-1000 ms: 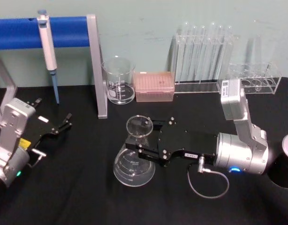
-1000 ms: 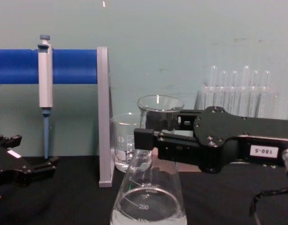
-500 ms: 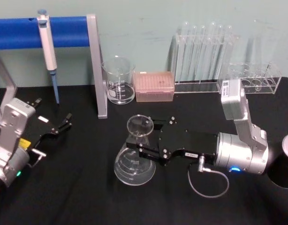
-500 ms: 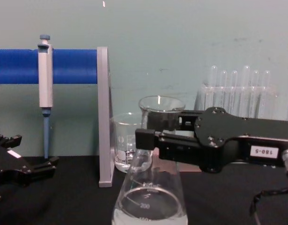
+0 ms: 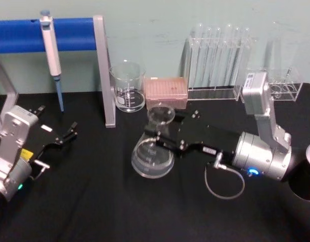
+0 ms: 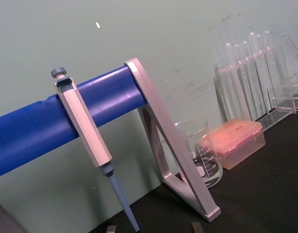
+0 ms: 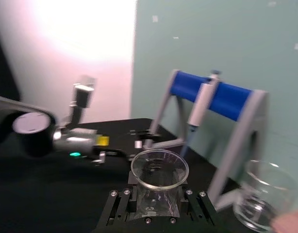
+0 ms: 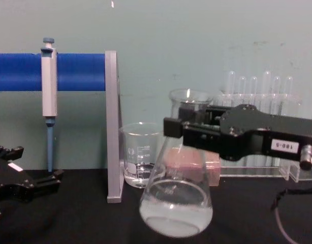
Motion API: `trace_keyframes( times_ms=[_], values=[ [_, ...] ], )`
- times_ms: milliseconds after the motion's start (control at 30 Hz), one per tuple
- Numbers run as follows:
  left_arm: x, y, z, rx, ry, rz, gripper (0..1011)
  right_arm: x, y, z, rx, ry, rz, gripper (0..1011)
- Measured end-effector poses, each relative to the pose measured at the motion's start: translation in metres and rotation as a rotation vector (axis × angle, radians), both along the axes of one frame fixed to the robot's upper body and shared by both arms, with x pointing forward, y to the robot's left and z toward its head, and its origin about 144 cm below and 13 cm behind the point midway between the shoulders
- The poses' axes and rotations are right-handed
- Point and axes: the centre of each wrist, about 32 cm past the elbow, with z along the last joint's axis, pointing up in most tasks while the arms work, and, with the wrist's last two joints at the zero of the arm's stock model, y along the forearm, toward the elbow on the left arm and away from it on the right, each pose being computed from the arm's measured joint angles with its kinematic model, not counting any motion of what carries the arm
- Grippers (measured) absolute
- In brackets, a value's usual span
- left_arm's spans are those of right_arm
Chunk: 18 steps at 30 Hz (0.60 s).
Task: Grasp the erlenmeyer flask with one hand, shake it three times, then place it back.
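1. Raised above the left side of the table (image 5: 94, 212), the left pincer (image 5: 64, 135) has its jaws spread and holds nothing.
2. The erlenmeyer flask (image 5: 154, 154) hangs mid-table, tilted, with its base seemingly off the black surface. It is clear glass, a wide cone with a flared mouth and a little liquid pooled inside.
3. Bare table lies in front of it and to its left. The beaker (image 5: 127, 86) and pink box (image 5: 166, 93) stand near behind.
4. The right pincer (image 5: 162, 132) is clamped on the flask's neck.
5. Its white label (image 8: 284, 146) reads "180-5".

The right claw (image 7: 158, 208) clamps the erlenmeyer flask (image 7: 159, 171) at its neck (a beaker (image 7: 263, 196) stands near), blue rack (image 7: 232, 100) behind.
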Motion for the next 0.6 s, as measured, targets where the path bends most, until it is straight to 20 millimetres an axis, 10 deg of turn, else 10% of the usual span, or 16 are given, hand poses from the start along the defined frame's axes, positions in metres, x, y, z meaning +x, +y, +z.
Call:
trace_keyframes(
  times_ms=[600],
  values=[
    [0.0, 0.0, 0.0, 0.0, 0.0, 0.0, 1001, 0.0051, -0.0102, 0.0009, 0.051, 0.016, -0.361, 450]
  ],
)
